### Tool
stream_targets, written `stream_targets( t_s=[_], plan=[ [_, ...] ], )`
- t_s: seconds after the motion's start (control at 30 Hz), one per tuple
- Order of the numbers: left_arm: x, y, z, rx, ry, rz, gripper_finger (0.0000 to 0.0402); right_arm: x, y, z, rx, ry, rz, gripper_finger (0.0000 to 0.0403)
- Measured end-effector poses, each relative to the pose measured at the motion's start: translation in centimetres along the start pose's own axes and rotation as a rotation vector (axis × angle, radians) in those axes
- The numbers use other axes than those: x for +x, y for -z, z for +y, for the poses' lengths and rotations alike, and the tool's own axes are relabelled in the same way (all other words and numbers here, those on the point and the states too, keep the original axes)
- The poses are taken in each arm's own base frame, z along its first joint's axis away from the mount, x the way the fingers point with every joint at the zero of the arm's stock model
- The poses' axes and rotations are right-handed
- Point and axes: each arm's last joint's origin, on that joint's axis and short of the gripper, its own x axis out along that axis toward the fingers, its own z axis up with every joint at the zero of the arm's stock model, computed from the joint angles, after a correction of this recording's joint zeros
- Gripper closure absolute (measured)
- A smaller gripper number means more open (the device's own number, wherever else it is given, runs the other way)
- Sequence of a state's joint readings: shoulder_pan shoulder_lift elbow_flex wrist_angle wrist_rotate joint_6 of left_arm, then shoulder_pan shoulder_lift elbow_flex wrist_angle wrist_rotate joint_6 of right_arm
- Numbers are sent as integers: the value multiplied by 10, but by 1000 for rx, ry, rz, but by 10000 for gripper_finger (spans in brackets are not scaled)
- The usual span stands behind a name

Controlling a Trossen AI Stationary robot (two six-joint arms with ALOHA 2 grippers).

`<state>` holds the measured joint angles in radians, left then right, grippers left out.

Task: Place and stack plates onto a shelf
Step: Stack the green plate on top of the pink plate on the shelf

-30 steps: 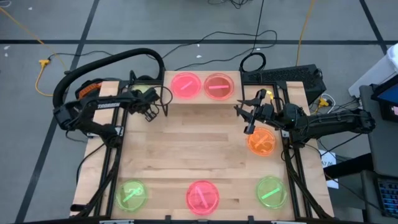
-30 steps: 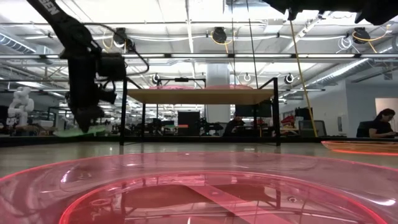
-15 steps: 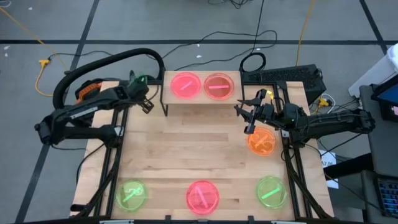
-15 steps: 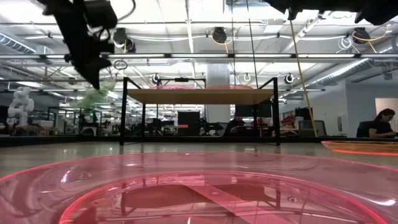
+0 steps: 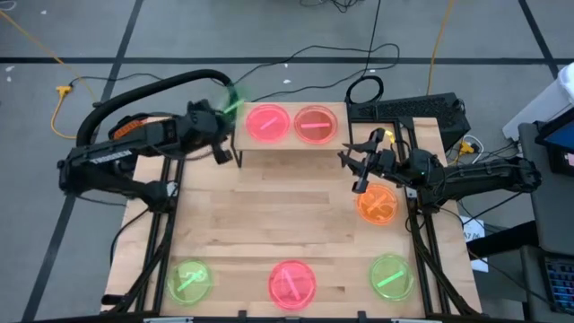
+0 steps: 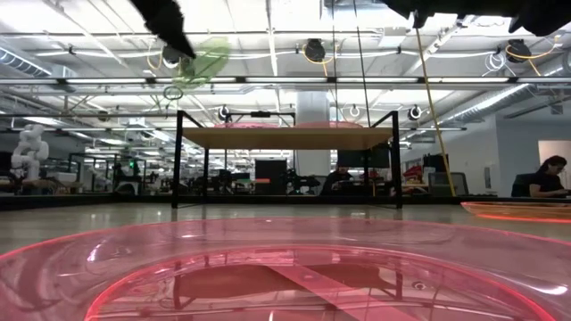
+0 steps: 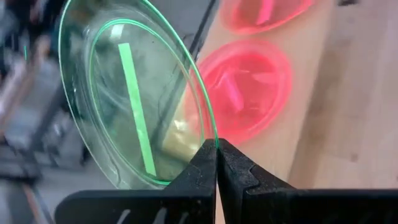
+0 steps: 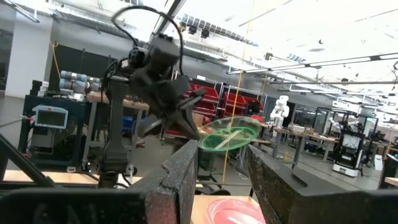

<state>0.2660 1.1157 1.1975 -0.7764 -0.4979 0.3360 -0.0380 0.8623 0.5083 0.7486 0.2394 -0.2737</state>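
Plates lie scattered over the table (image 5: 296, 215), and one green plate (image 5: 231, 97) is up in the air: the left gripper (image 5: 224, 108) has its fingers pressed tight together on that plate's rim, holding it tilted just off the shelf's (image 5: 287, 144) end, at about ten o'clock from the table's middle. Two pink plates (image 5: 268, 122) sit side by side on the shelf board (seen from the left wrist, they lie just beyond the held plate). Toward three o'clock the right gripper (image 5: 354, 166) hangs with its fingers parted and nothing between them, well above the level of an orange plate (image 5: 378, 205) on the tabletop. Along the six o'clock edge rest a green plate (image 5: 189, 281), a pink plate (image 5: 292, 283) and another green one (image 5: 391, 275).
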Motion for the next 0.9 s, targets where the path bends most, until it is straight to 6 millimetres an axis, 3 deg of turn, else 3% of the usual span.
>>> stream_targets(
  t_s=[0.17, 0.33, 0.63, 0.9],
  plan=[
    [22, -33, -24, 312, 36, 22, 401, 0, -3, -1, 6, 7, -26, 279],
    [59, -49, -46, 538, 46, 113, 401, 0, -4, -1, 9, 9, -35, 279],
    [115, -44, -62, 694, 95, 265, 401, 0, -3, -1, 13, 8, -35, 279],
    [127, -36, -56, 673, 122, 321, 401, 0, -3, -1, 11, 4, -32, 279]
  ],
)
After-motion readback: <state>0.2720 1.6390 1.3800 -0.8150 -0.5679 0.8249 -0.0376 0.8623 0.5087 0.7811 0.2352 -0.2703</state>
